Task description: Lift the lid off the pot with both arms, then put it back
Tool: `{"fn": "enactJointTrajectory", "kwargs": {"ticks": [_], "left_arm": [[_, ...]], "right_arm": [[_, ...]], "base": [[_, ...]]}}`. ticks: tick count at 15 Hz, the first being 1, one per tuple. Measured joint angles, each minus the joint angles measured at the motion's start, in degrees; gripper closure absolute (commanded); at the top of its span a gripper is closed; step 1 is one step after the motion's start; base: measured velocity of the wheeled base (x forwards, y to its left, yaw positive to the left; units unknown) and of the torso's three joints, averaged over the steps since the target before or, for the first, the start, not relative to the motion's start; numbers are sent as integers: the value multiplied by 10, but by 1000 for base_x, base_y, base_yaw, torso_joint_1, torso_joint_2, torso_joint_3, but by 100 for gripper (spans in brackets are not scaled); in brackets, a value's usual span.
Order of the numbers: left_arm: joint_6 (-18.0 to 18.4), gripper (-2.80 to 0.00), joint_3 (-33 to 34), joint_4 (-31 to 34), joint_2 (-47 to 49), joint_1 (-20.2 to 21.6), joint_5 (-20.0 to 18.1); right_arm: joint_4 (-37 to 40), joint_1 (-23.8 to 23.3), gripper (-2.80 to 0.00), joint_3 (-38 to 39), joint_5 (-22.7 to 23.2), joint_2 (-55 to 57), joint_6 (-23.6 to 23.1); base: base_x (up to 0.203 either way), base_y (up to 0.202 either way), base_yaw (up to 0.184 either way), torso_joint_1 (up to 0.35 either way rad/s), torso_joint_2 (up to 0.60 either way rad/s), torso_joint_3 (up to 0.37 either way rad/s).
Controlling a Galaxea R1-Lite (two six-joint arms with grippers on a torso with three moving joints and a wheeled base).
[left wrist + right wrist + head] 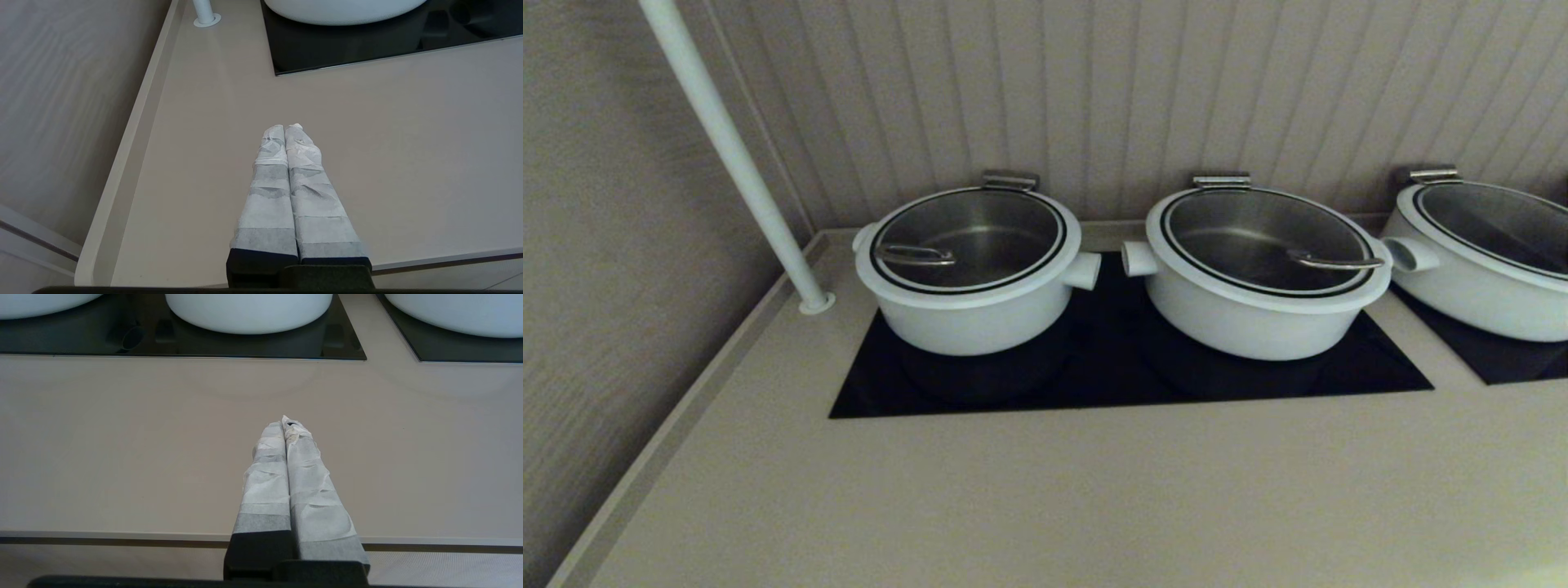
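Observation:
The pot (972, 318) is the leftmost white pot on the black cooktop (1127, 384). The lid (968, 237) lies closed on it, with its steel wire handle (915, 255) near the left edge and the hinge (1009, 180) at the rear. Neither arm shows in the head view. My left gripper (284, 127) is shut and empty over the beige counter, well short of the pot's underside (343, 10). My right gripper (284, 422) is shut and empty over the counter near its front edge, facing the middle pot (249, 312).
Two like white pots stand to the right (1258, 310) (1478, 278), lids closed. A white pole (735, 155) rises from the counter left of the pot. A wall runs along the counter's left side (605, 327) and a ribbed wall stands behind.

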Motion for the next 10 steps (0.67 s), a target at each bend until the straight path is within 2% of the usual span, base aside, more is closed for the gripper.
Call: {"fn": "enactJointTrajectory", "kwargs": {"ticks": [10], "left_arm": [[-3, 0, 0, 0, 0, 0, 1]], "right_arm": [[0, 0, 0, 0, 0, 0, 1]], "base": [[0, 0, 0, 0, 0, 0]]}}
